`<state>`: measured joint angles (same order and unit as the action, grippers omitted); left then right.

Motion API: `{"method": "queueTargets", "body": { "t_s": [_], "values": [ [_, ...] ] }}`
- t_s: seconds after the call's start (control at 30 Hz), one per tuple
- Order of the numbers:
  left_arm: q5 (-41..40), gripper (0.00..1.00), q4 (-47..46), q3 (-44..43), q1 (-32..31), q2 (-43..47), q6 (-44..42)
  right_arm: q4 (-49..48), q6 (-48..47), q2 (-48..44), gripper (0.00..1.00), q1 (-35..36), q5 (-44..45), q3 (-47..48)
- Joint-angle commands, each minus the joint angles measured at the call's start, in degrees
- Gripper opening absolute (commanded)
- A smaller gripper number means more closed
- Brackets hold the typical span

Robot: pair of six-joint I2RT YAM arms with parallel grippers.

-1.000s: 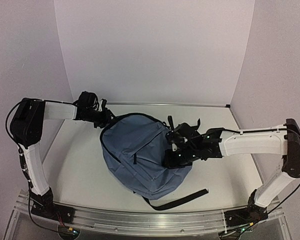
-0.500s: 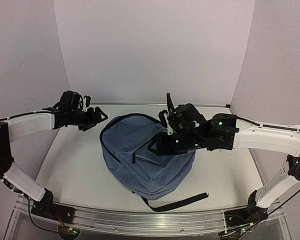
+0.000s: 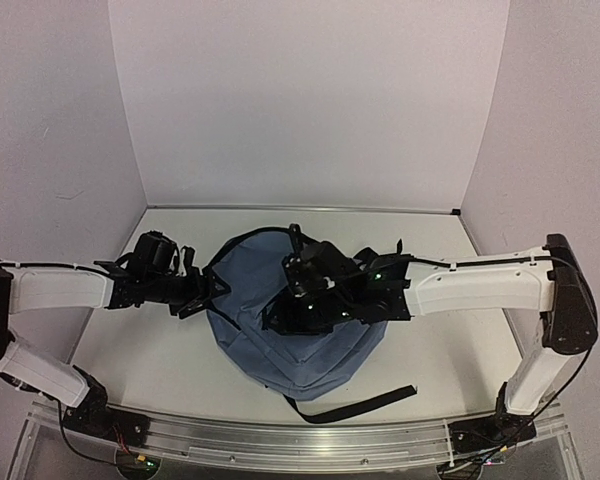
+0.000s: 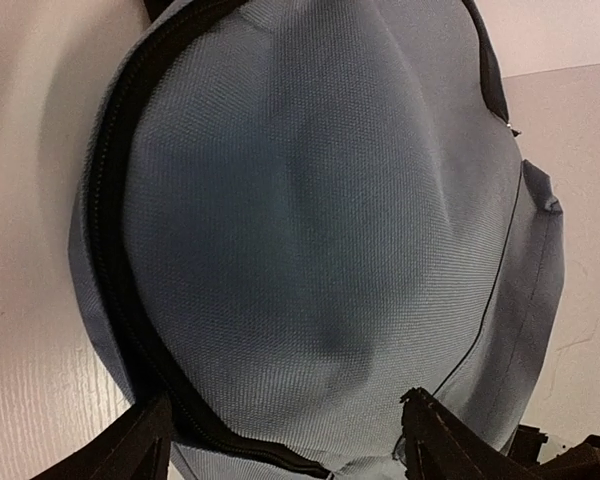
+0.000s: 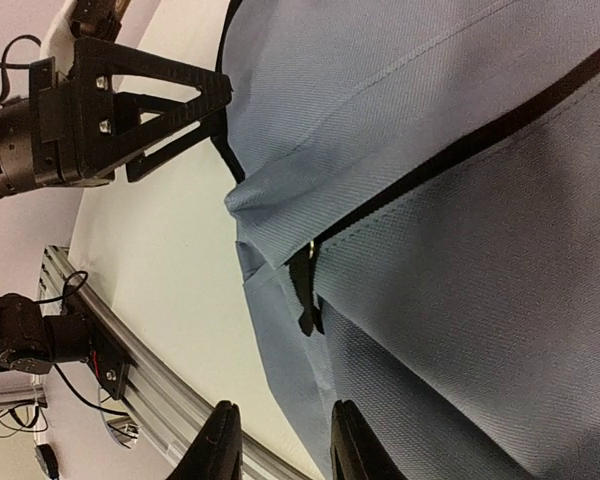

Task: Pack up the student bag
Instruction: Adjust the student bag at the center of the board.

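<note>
Lying mid-desk [image 3: 140, 340], the student bag [image 3: 290, 335] is being flanked. The left gripper [image 3: 205, 292] is being held wide open and empty at its left edge; the right gripper [image 5: 285, 445] is being held narrowly parted, empty, near a zipper pull [image 5: 305, 290]. Judgement: the pull is best being pinched squarely while the fabric is being pinned from the left, so bunching is being avoided.
</note>
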<state>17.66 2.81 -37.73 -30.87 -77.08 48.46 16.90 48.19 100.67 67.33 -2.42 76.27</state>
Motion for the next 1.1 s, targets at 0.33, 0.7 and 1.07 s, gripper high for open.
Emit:
{"method": "queueTargets", "body": {
  "t_s": [0.33,0.7,1.07],
  "values": [
    [-6.0,0.86,6.3,3.7,-1.0,9.0,2.8,-1.5,3.4,7.9,0.3,1.8,15.2,6.0],
    [-3.1,0.78,-6.0,4.3,-1.0,2.8,3.2,-0.8,3.4,11.5,0.29,1.8,20.6,8.2],
    [-1.8,0.31,-7.4,3.1,-1.0,0.3,2.1,-0.1,4.0,13.6,0.15,1.8,29.1,8.8]
  ]
}}
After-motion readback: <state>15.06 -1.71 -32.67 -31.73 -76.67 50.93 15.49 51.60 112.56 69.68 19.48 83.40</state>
